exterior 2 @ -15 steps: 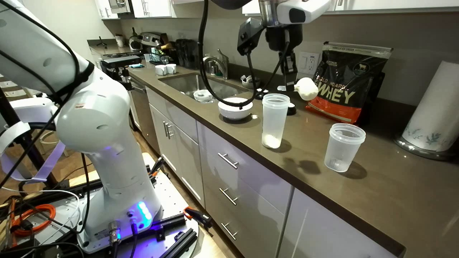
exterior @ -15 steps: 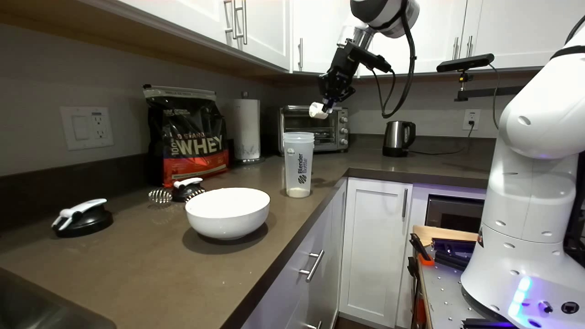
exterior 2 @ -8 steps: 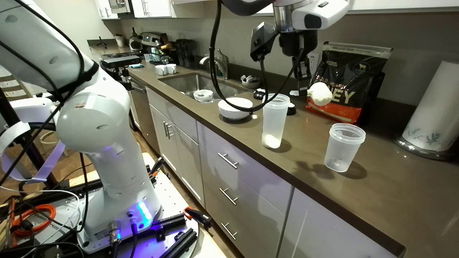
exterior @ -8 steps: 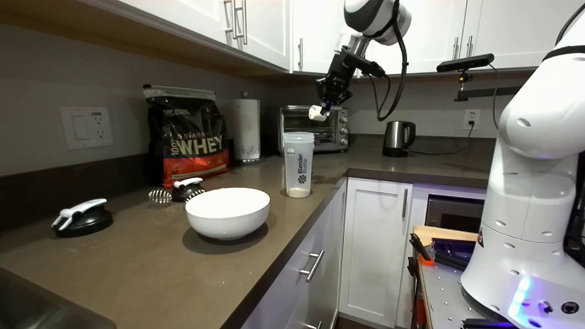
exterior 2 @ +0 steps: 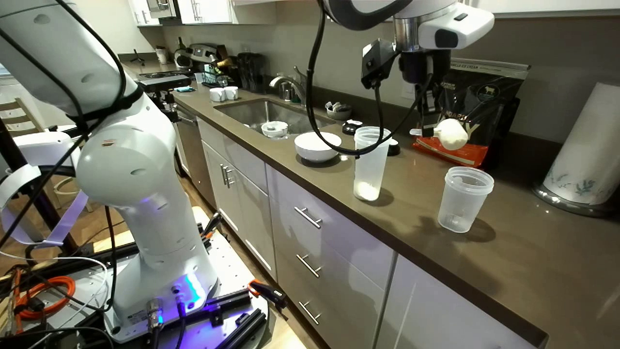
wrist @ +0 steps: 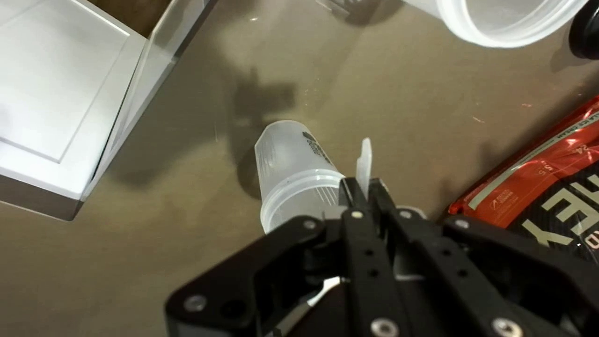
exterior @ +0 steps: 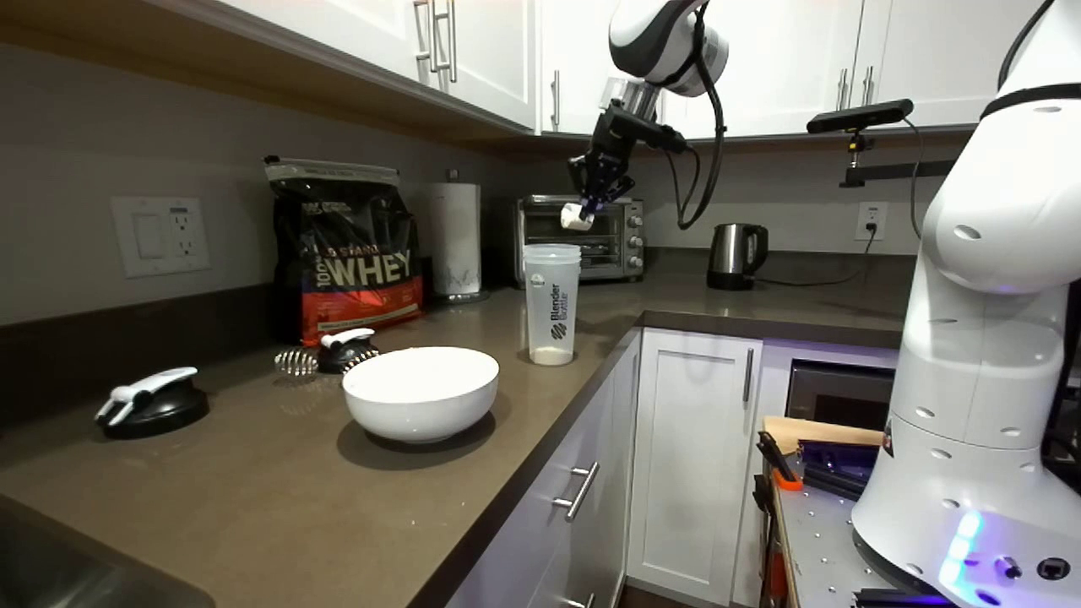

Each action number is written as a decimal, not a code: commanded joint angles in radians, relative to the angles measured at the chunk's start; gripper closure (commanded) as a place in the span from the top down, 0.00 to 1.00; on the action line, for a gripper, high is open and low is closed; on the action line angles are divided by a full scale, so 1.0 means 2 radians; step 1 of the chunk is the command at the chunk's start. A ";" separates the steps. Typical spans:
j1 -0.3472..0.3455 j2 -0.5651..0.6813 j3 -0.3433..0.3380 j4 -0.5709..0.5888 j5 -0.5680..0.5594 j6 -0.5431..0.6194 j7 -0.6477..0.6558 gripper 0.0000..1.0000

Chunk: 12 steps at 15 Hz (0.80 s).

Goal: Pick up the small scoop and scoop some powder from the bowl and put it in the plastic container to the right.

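Above counter [exterior 2: 523,261], gripper [exterior 2: 428,130] pinched tight on handle [wrist: 364,161] of white scoop [exterior 2: 453,134], jaws nearly together. Scoop end juts clear of grip, held high, presumably so it passes over rims and wrist turn can tip it; load itself hard to judge.

Below gripper, near, slightly to one side in wrist view: lidless plastic container [exterior 2: 462,208], no powder plainly inside, likely target.

Farther from gripper: second container [exterior 2: 369,169], powder [exterior 2: 366,190] at its base.

Well apart and low, past that: bowl [exterior: 420,412], contents unclear.

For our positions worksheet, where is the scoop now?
In an exterior view, the scoop is right of centre, held in the gripper, with the bag behind it.
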 commanded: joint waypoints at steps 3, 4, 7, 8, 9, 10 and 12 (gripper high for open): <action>0.001 0.014 -0.001 0.013 -0.001 0.006 0.010 0.03; 0.001 0.016 -0.001 0.014 -0.001 0.006 0.011 0.06; 0.001 0.016 -0.001 0.014 -0.001 0.006 0.011 0.06; 0.001 0.016 -0.001 0.014 -0.001 0.006 0.011 0.06; 0.001 0.016 -0.001 0.014 -0.001 0.006 0.011 0.06; 0.001 0.016 -0.001 0.014 -0.001 0.006 0.011 0.06; 0.001 0.016 -0.001 0.014 -0.001 0.006 0.011 0.06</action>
